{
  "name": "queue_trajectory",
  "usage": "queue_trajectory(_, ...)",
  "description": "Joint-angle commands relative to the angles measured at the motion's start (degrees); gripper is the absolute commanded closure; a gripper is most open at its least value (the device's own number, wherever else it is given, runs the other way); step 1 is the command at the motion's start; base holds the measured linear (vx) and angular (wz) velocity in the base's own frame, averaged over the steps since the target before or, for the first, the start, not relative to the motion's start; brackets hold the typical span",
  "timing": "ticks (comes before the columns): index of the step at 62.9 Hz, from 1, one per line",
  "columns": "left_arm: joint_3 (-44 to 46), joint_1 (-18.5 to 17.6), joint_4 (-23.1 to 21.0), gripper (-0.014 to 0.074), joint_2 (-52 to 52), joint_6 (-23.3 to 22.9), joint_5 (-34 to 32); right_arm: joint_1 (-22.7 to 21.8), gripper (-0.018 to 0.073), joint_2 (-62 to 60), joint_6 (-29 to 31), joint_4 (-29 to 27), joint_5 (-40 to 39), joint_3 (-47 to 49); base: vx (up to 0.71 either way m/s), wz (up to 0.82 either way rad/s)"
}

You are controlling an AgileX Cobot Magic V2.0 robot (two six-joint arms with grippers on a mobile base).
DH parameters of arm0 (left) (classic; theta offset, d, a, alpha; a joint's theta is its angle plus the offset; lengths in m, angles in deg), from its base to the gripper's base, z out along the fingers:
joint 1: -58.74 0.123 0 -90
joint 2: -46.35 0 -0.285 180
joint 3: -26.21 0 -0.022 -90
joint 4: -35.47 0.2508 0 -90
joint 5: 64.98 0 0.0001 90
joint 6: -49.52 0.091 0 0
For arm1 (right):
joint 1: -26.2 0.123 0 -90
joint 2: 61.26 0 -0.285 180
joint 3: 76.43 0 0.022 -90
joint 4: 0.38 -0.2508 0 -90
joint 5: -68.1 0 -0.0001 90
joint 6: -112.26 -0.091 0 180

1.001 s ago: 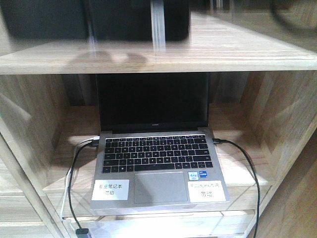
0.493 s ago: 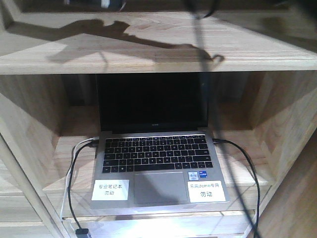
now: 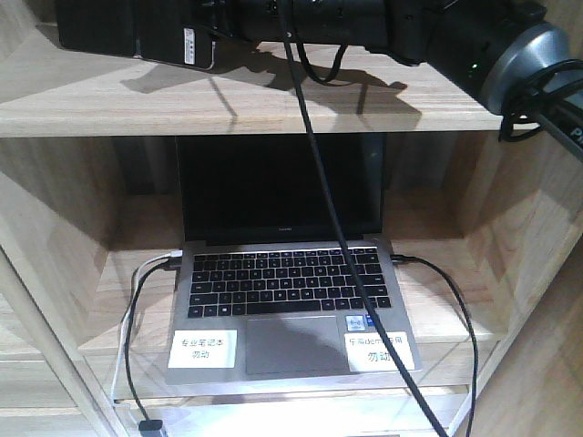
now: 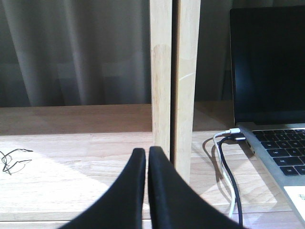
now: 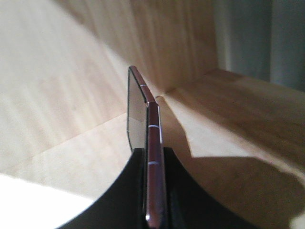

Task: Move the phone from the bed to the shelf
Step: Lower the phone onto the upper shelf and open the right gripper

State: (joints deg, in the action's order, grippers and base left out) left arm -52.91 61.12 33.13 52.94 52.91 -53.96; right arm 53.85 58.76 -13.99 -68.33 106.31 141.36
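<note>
Currently phone [image 5: 151,157] sits edge-on, clamped between right gripper [image 5: 152,191] fingers, over the shelf [image 3: 273,100] top board, upper left of front view. Left gripper [image 4: 147,164] closed on nothing, low, beside grey laptop [image 4: 271,86].

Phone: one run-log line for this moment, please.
phone: clamped in right gripper, over upper shelf board | left gripper: shut, empty | laptop: compartment below
</note>
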Motion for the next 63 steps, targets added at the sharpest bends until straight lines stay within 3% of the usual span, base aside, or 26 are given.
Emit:
queue_trajectory(1,-0.4,0.0,-0.5,0.0595,-0.3,0.0,-4.3,-0.1,0.0561,-2.3,1.0,-1.7,-3.2,1.9,0.0,0.0)
queue_trajectory(21,-0.4,0.0,-0.5,0.0595,-0.3,0.0,-4.3,-0.1,0.0546,-2.2,1.0,-1.7,-6.0,1.9,0.0,0.0)
queue_trajectory(31,-0.4,0.0,-0.5,0.0595,-0.3,0.0,-4.3,-0.1,0.047,-2.2,1.0,-1.7,-7.1,1.9,0.0,0.0)
queue_trajectory(41,-0.4,0.0,-0.5,0.0595,-0.3,0.0,-4.3,-0.1,0.0243,-2.2,1.8,-1.7,-8.0,1.9,0.0,0.0)
queue_trajectory(54,-0.4,0.0,-0.5,0.0595,-0.3,0.0,-4.3,-0.1,-0.0164,-2.2,1.8,-1.7,-10.9,1.9,0.0,0.0)
queue_trajectory(63,-0.4,0.0,-0.5,0.0595,-0.3,0.0,-4.3,-0.1,-0.0162,-2.5,1.8,0.2,-11.0,2.3,0.0,0.0)
